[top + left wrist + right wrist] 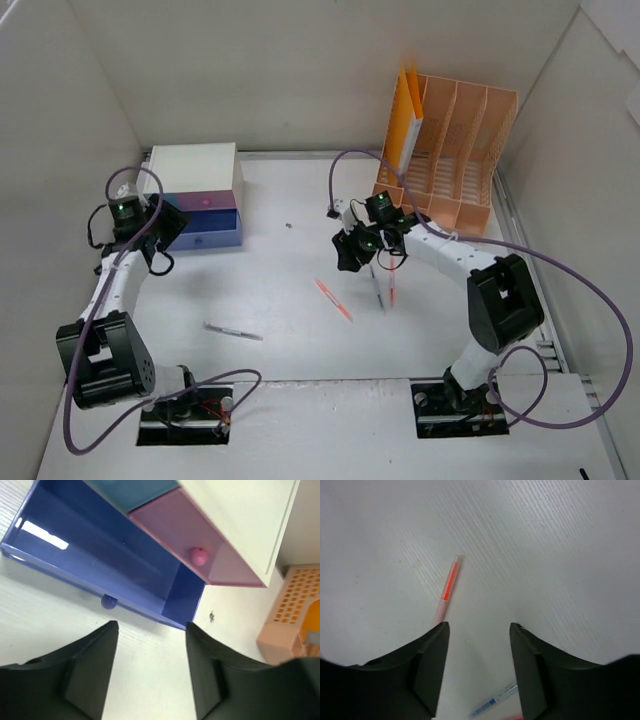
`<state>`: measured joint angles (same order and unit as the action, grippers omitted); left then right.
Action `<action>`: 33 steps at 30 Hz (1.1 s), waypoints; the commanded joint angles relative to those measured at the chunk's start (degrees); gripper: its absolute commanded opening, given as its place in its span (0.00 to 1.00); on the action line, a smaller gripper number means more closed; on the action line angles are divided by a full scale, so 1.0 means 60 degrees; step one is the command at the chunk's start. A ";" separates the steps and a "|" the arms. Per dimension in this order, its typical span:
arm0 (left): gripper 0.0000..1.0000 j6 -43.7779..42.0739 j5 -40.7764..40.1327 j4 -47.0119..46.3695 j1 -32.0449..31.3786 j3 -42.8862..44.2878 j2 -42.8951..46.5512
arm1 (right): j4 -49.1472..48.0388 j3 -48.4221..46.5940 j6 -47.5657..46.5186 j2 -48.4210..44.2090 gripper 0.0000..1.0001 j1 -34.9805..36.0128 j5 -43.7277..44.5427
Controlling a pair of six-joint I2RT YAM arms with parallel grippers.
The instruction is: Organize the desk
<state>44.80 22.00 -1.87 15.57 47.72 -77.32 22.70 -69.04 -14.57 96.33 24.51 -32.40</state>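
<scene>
- Right gripper (477, 629) — jaws spread, empty, above the desk (560, 555) near the orange pen (449, 582); pickup step: next, centre over it and descend.
- Left gripper (151, 627) — spread, empty, facing the open blue drawer (100, 560).

The tabletop (560, 555) is matt white with a fine ribbed grain. The pen (447, 587), at about eleven o'clock from the right fingers (427, 675), has a clear plastic barrel over an orange core. The open blue drawer (125, 565) is glossy translucent plastic that mirrors a bright light, the pink drawer front (175, 530) shines likewise, and their white casing (250, 510) looks smooth and satin. The right and left fingers (85, 680) are dull black plastic, and the peach file rack (455, 150), at two o'clock in the top view, is smooth perforated plastic.
</scene>
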 commanded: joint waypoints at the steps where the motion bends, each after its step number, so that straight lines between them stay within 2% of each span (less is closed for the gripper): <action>1: 0.49 -0.1386 -0.1567 0.5360 -0.1140 0.1756 0.0274 | -0.0341 0.0225 -0.1230 -0.0982 0.40 0.0774 0.1047; 2: 0.49 -0.1372 -0.1746 0.5684 -0.1435 0.1743 0.0680 | -0.0341 0.0256 -0.1307 -0.1040 0.32 0.0850 0.1122; 3: 0.45 -0.1242 -0.1893 0.6021 -0.1757 0.1642 0.0945 | -0.0341 0.0256 -0.1307 -0.1056 0.17 0.0895 0.1210; 4: 0.35 -0.0791 -0.2054 0.6155 -0.2326 0.1496 0.1267 | -0.0326 0.0169 -0.1264 -0.1012 0.13 0.0997 0.1255; 5: 0.31 -0.0525 -0.2070 0.6316 -0.2578 0.1204 0.1763 | -0.0312 0.0124 -0.1162 -0.0968 0.11 0.1012 0.1255; 6: 0.20 -0.0276 -0.2041 0.6665 -0.2827 0.1071 0.1971 | -0.0282 0.0095 -0.1117 -0.0924 0.14 0.1099 0.1255; 7: 0.17 0.0277 -0.1997 0.6799 -0.3323 0.0736 0.2423 | -0.0239 -0.0036 -0.1001 -0.0895 0.20 0.1158 0.1284; 8: 0.17 0.0501 -0.2026 0.6902 -0.3589 0.0544 0.2703 | -0.0209 -0.0095 -0.0869 -0.0851 0.35 0.1304 0.1400; 9: 0.16 0.0778 -0.2084 0.7150 -0.3824 0.0382 0.2967 | -0.0122 -0.0154 -0.0708 -0.0778 0.38 0.1682 0.1546; 11: 0.19 0.1365 -0.2449 0.7559 -0.4438 -0.0145 0.3977 | -0.0077 -0.0315 -0.0094 -0.0617 0.46 0.2065 0.2102; 13: 0.46 0.1833 -0.2860 0.7884 -0.4704 -0.0481 0.5013 | 0.0098 -0.0432 0.0405 -0.0339 0.50 0.2593 0.2659; 14: 0.53 0.1995 -0.3006 0.8291 -0.4893 -0.0512 0.5383 | 0.0099 -0.0418 0.0508 -0.0280 0.53 0.2739 0.2864; 15: 0.65 0.2171 -0.3167 0.8469 -0.4982 -0.0542 0.5691 | 0.0128 -0.0374 0.0581 -0.0192 0.55 0.2944 0.3084; 17: 0.70 0.2465 -0.3446 0.8893 -0.5099 -0.0630 0.6351 | 0.0099 -0.0330 0.0597 -0.0017 0.58 0.3048 0.3334; 21: 0.72 0.3006 -0.3623 0.9437 -0.5100 -0.0864 0.6646 | 0.0128 -0.0243 0.0743 0.0394 0.58 0.3238 0.4035; 25: 0.72 0.3607 -0.3506 0.9263 -0.5100 -0.1273 0.6588 | 0.0128 -0.0228 0.0846 0.0672 0.53 0.3254 0.4841; 33: 0.72 0.4105 -0.3476 0.8720 -0.5100 -0.1640 0.6427 | 0.0158 -0.0154 0.0861 0.1141 0.44 0.3268 0.4785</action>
<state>66.54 1.67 52.60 -14.74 37.36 -38.13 24.75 -69.08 -10.20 102.74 44.16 -5.52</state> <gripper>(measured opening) 0.719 0.447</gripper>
